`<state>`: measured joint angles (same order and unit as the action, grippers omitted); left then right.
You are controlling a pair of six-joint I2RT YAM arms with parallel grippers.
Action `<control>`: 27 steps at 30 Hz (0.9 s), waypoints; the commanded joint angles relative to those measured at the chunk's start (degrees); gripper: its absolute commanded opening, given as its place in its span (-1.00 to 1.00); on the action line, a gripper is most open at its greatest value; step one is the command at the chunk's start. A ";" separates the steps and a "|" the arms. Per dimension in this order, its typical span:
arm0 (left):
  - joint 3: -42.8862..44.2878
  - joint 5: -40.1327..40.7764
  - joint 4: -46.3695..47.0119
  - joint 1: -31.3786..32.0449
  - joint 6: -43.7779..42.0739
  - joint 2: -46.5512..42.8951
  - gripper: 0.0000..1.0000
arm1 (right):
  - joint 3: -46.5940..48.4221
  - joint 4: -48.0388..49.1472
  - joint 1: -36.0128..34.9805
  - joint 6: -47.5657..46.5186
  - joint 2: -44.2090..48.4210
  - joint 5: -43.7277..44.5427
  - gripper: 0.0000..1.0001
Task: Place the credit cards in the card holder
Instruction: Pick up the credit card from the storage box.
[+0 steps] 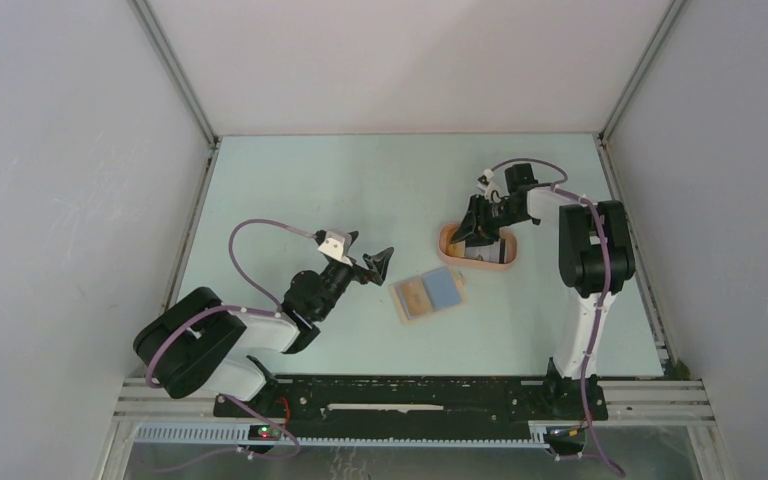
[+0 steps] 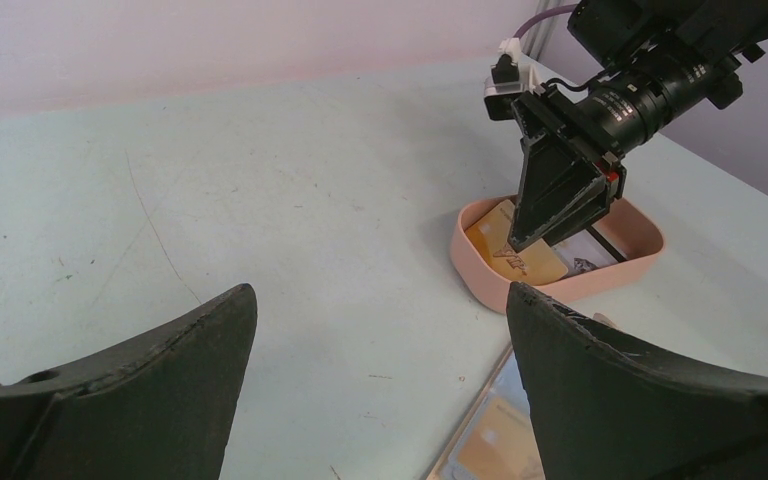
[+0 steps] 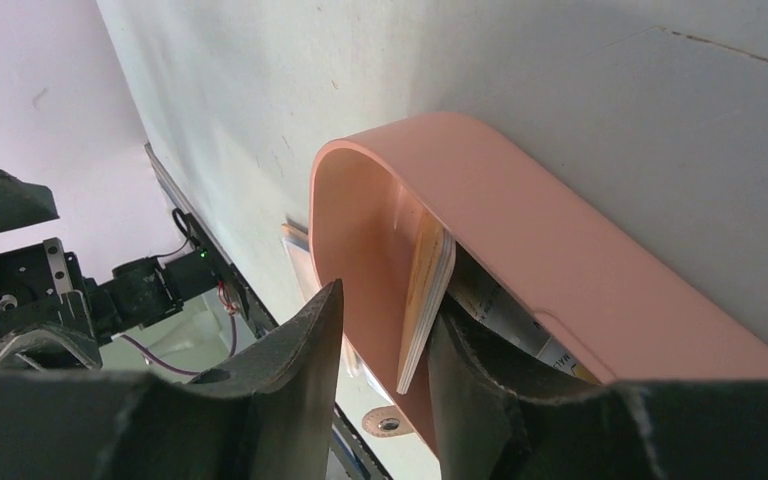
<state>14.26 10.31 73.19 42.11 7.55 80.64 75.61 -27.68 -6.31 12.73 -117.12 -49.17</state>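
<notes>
**More than one card may come up, or none**

Nearest the lens, the left gripper point(image 2: 380, 300) hangs spread wide and empty over the bench point(image 2: 260, 180); just ahead of its right finger lies the card holder point(image 1: 428, 294), opened flat, tan inside, with a blue card point(image 1: 443, 288) on the half farther from that gripper; whether that card sits in a slot or merely on top, I cannot tell. Beyond it stands the peach tray point(image 2: 560, 290), and the right gripper point(image 3: 388, 310) reaches down into its near end. Its jaws straddle the credit cards point(image 3: 428, 290), a layered orange-yellow bundle tipped up on edge against the tray wall; one finger touches the bundle and a gap shows at the other, so the jaws are parted, not yet clamped.

The hazards, as I judge them:
- closing here would likely pinch several cards at once, since the edge shows more than one layer;
- thin, slick plastic could fan out or slip on lifting;
- a finger pressed against the wall might drag or tip the light tray;
- a striped pale card lies flat under the gripper, harder to catch later.
</notes>
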 commanded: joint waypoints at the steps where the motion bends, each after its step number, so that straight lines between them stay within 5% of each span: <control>1: 0.22 0.04 2.83 0.21 -0.52 0.13 0.99 | 0.76 -0.04 1.13 0.60 0.84 -2.84 -0.13; 27: 0.08 0.13 3.06 0.21 -0.52 0.09 0.99 | 0.75 -2.38 5.87 -0.87 0.71 -5.90 -0.36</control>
<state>14.26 10.33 73.21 42.11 7.55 80.64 75.61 -29.21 -0.73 12.47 -117.12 -53.15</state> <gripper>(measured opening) 0.994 0.343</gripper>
